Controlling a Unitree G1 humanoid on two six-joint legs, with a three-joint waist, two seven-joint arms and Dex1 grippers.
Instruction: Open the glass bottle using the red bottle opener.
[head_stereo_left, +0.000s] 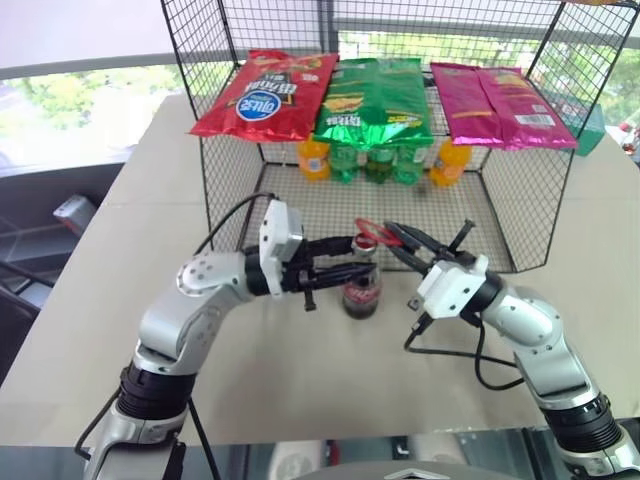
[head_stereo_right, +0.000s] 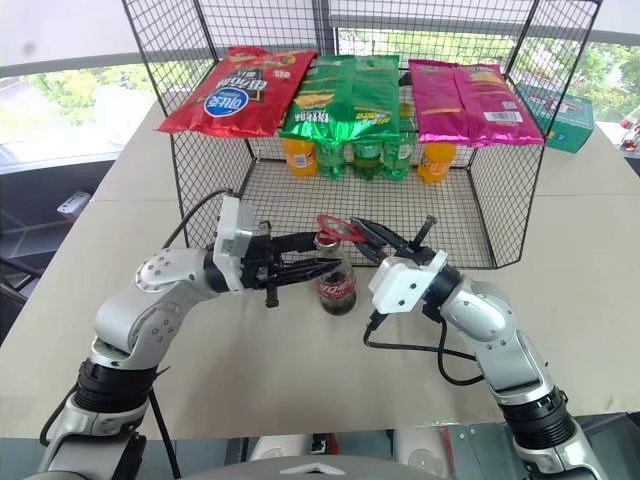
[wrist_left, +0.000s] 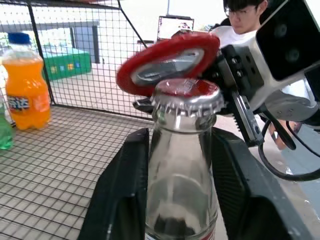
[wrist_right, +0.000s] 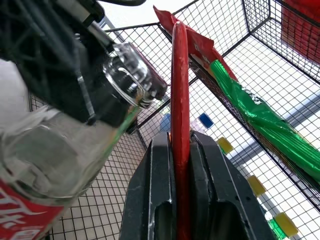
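Note:
The glass bottle (head_stereo_left: 362, 291) stands upright on the table in front of the wire cage, with dark liquid, a red label and its red cap (wrist_left: 187, 96) on. My left gripper (head_stereo_left: 345, 262) reaches in level from the left, shut on the bottle's neck (wrist_left: 180, 165), one finger (wrist_left: 122, 195) on each side. From the right comes my right gripper (head_stereo_left: 398, 240), shut on the handle of the red bottle opener (wrist_right: 180, 90). The opener's loop head (wrist_left: 167, 62) sits tilted just over the cap, at its far edge.
The wire cage (head_stereo_left: 530, 215) stands behind the bottle, with red (head_stereo_left: 265, 95), green (head_stereo_left: 375, 100) and magenta (head_stereo_left: 500, 105) chip bags on a shelf inside it. Orange (head_stereo_left: 313, 160) and green (head_stereo_left: 378, 165) soda bottles stand at its back. A person (wrist_left: 245, 12) sits beyond the table.

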